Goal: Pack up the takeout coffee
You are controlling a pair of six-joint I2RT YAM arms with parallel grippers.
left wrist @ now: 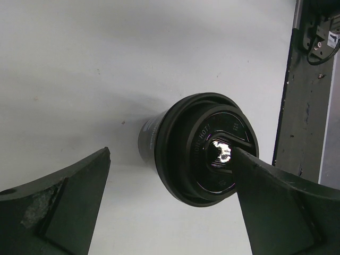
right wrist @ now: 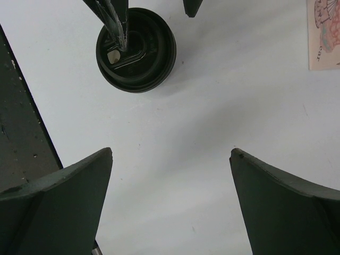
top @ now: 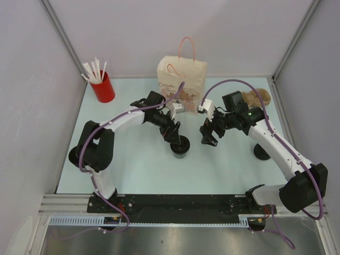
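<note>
The takeout coffee is a small dark cup with a black lid, standing upright in the middle of the table. It also shows in the left wrist view and the right wrist view. My left gripper is open just above and behind the cup. In the left wrist view its right finger overlaps the lid and the left finger stands apart. My right gripper is open and empty to the right of the cup, over bare table. The paper bag stands upright at the back.
A red cup of white straws stands at the back left. Squat black round pieces sit at the left edge and at the right. A brown flat item lies right of the bag. The bag's corner shows in the right wrist view.
</note>
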